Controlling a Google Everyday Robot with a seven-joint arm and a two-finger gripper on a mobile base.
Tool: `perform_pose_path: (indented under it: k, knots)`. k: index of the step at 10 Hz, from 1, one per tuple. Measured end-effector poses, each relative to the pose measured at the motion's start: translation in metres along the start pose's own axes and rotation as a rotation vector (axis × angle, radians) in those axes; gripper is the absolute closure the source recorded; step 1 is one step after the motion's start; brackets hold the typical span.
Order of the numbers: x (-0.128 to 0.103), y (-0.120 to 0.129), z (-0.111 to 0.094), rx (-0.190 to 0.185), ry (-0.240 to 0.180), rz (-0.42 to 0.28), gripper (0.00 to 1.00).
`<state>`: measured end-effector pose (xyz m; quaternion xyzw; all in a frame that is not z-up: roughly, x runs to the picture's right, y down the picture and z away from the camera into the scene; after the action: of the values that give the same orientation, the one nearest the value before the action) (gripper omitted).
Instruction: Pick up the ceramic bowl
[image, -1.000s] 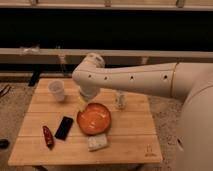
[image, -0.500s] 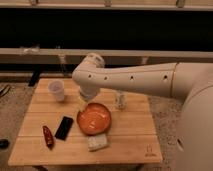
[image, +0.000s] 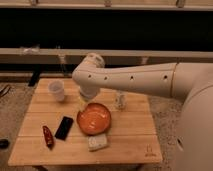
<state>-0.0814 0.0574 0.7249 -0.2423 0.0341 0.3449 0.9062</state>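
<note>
The ceramic bowl (image: 94, 118) is a round, shallow orange-red bowl with a darker rim. It sits on the wooden table (image: 135, 137) near its middle. My white arm reaches in from the right, and its wrist hangs over the bowl's far-left rim. The gripper (image: 83, 102) points down well above that rim, not touching it. A small white cup (image: 57, 90) stands at the table's back left, apart from the bowl.
A black phone (image: 64, 127) and a red chili-like object (image: 47, 136) lie left of the bowl. A pale sponge-like block (image: 98, 142) lies in front of it. A small clear container (image: 120, 102) stands behind right. A dark counter wall runs behind the table.
</note>
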Motion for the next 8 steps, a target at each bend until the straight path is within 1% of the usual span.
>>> perform_pose_path:
  k: [5, 6, 7, 8]
  knots:
    - [0.001, -0.001, 0.001, -0.002, 0.001, 0.005, 0.20]
    - [0.011, -0.008, 0.006, -0.002, 0.023, 0.028, 0.20]
    - [0.024, -0.018, 0.012, 0.005, 0.052, 0.053, 0.20]
    - [0.039, -0.027, 0.020, 0.008, 0.089, 0.088, 0.20]
